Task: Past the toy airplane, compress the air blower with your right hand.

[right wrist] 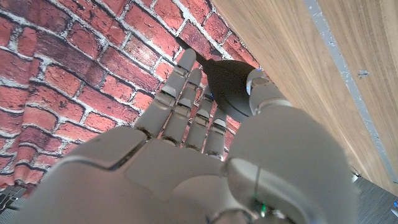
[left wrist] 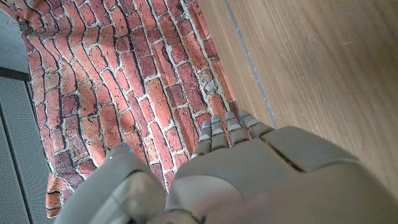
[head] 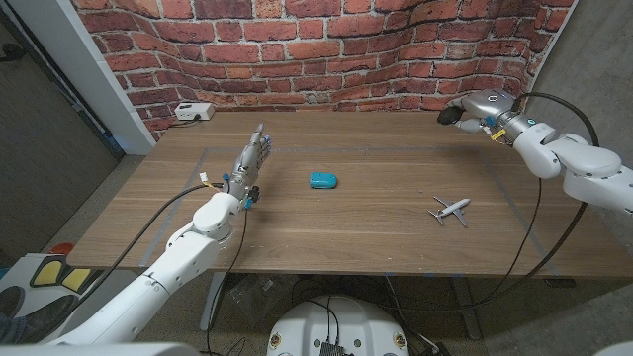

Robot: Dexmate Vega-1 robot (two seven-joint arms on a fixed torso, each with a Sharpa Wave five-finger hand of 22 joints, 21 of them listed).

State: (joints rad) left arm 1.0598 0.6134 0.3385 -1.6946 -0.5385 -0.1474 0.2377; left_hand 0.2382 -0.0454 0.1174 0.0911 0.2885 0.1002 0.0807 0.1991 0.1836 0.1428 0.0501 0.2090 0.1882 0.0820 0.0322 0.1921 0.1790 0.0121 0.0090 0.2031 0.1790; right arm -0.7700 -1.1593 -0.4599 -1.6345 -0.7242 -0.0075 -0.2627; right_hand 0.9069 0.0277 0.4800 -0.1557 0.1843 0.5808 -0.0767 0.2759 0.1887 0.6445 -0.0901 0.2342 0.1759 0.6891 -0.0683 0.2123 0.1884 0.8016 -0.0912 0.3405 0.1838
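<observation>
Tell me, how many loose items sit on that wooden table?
2: a teal object mid-table and a toy airplane toward the robot's right; the black air blower is held in the right hand, off the table.

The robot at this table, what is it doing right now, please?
The right robot hand is at the far right corner of the table, by the brick wall, with its fingers around a black air blower. It is already gripping the blower. The toy airplane lies nearer on the wood, untouched, and a small teal object sits mid-table. The left robot hand holds nothing, fingers straight, over the left side.
</observation>
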